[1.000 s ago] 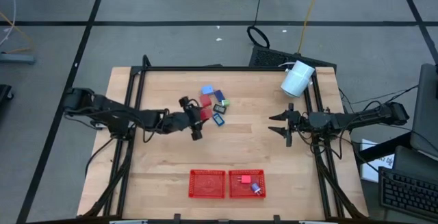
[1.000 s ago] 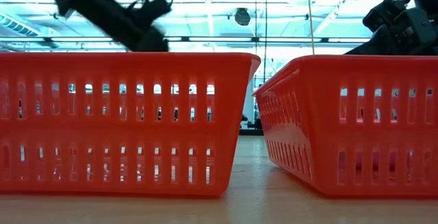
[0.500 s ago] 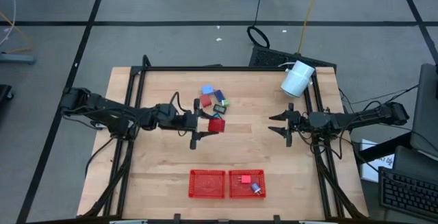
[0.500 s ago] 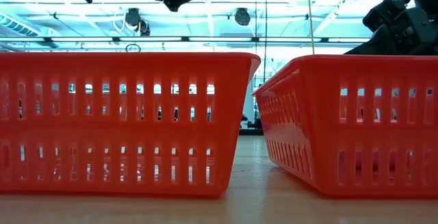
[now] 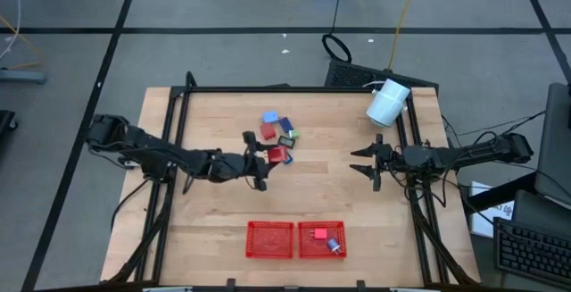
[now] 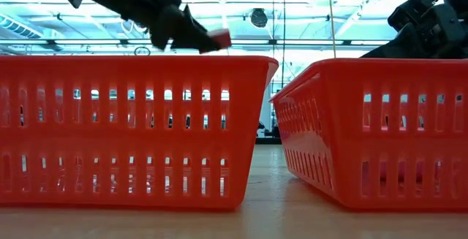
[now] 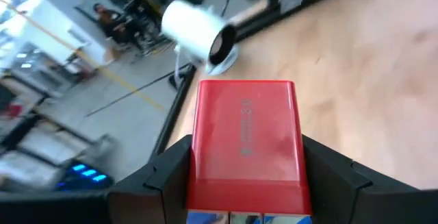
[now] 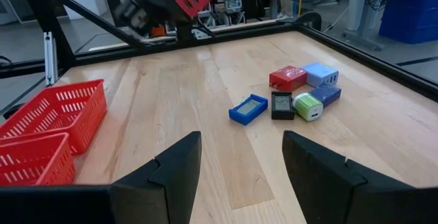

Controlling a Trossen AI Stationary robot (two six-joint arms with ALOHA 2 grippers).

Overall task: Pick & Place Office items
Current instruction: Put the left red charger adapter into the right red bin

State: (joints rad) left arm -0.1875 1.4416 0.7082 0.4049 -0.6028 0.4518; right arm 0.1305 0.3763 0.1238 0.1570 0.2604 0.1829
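From above, the left hand (image 5: 268, 156) is out over the middle of the counter (image 5: 214, 203), clamped on a red block (image 5: 278, 154) and holding it just beside the little heap of office pieces. That heap holds a light blue block (image 5: 270, 117), a red piece (image 5: 267, 132), a dark blue one (image 5: 286, 125) and a small green one (image 5: 293, 135), all close together toward the far side. The right hand (image 5: 366, 162) waits near the right edge with its fingers spread and nothing in them. A white cylinder (image 5: 387, 103) lies at the far right corner. Two red trays sit side by side at the near edge: the left tray (image 5: 269, 239) looks bare, and the right tray (image 5: 322, 240) has a red piece (image 5: 318, 234) and what seems to be a bluish one (image 5: 333, 246), too small to tell for sure.

From counter height, both trays fill the front, and the left hand (image 6: 196, 40) hangs above the left tray's rim with the red block (image 6: 218, 39) sticking out of it.

The left wrist camera shows the red block (image 7: 246, 142) pinched flat between the two dark fingers (image 7: 164, 176), with the white cylinder (image 7: 195, 32) beyond.

The right wrist camera looks past its own parted fingers (image 8: 171, 172) at the heap: a blue block (image 8: 248, 108), a black piece (image 8: 281, 104), the green one (image 8: 308, 106), a red one (image 8: 287, 77) and a light blue one (image 8: 319, 73), all lying on the wood.
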